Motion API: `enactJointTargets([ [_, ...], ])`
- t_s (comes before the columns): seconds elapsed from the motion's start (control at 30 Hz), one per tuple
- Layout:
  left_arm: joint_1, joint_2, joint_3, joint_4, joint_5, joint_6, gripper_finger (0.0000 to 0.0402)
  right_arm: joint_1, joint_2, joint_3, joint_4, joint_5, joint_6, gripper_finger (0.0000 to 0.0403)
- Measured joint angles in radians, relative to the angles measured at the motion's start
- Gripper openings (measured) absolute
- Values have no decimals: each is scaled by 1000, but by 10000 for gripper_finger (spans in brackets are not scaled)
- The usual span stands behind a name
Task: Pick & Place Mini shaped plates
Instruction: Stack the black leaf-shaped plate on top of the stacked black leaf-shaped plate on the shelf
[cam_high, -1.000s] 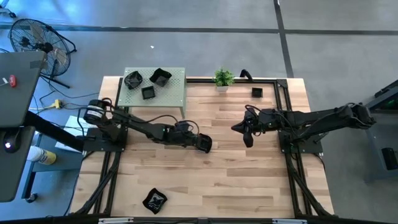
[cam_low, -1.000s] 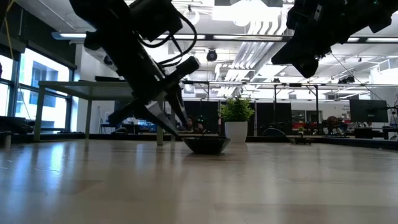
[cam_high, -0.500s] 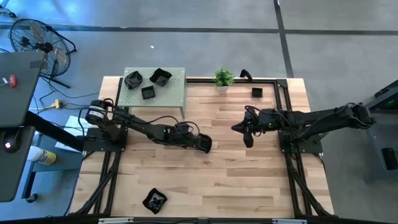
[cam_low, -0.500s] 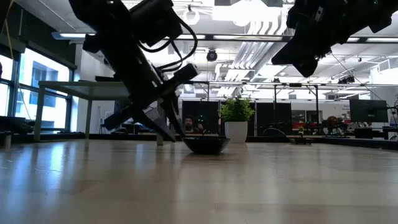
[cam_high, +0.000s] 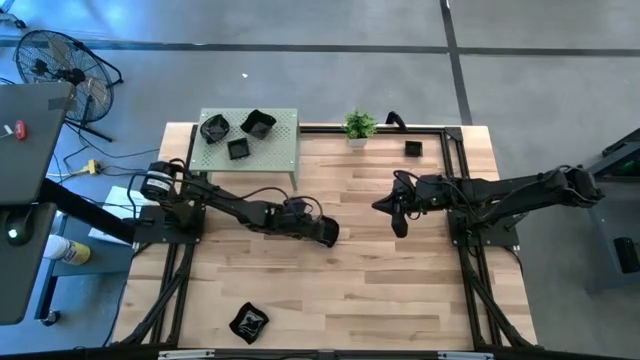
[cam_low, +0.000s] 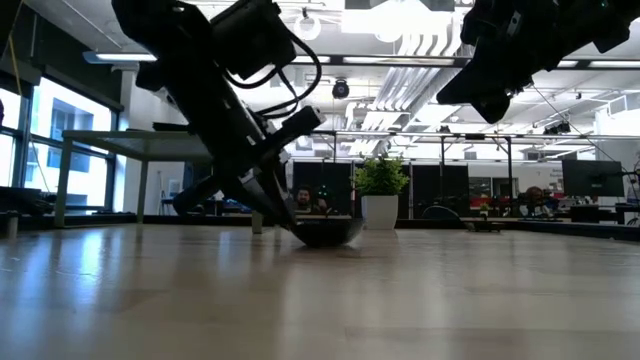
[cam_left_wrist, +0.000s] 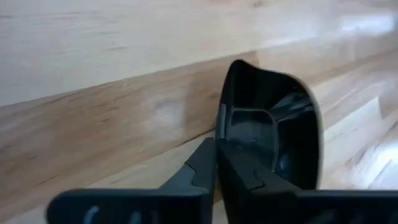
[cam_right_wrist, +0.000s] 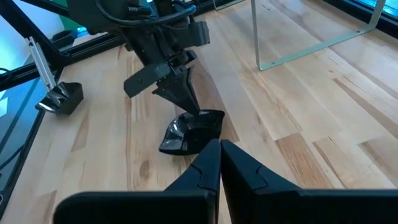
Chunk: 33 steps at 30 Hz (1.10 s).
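The left gripper (cam_low: 292, 226) is clamped on the rim of a small glossy black square dish (cam_low: 330, 232) at table centre; it looks light, stiff and slippery, so the thin rim is the place to hold. The right gripper (cam_high: 399, 222), at three o'clock, is closed on nothing.

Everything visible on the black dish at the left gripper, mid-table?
The dish is small, glossy black and deep-walled, with a squarish well and rounded rim, plastic or glazed by its shine. It sits on the wooden table near the middle, seemingly tipped slightly. The left gripper reaches down onto it, fingers closed on its rim at one side. Nothing else touches it. The right gripper hangs shut, apart to its right.
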Motion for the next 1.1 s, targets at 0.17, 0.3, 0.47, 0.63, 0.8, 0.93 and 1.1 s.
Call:
enactJointTargets([
  [0.17, 0, -44, 0, -29, 37, 59, 4, 0, 0, 0, 1, 0, 0, 7],
  [0.3, 0, -132, -1, -85, 49, 128, 1, 0, 0, 0, 1, 0, 0, 7],
  [0.47, 9, -276, 0, -169, 40, 188, 1, 0, 0, 0, 2, -1, -23, 7],
  [0.63, 50, -405, 0, -278, 18, 233, 1, 0, -1, 0, 3, -4, -21, 7],
  [0.8, 120, -508, 0, -370, 3, 304, 0, 0, 0, 0, 2, -2, -20, 7],
  [0.93, 174, -579, 0, -378, 19, 356, 0, 0, 0, 0, 4, -1, -19, 7],
  [1.1, 230, -635, 0, -376, 47, 398, 0, 0, 0, 0, 1, 0, -19, 7],
])
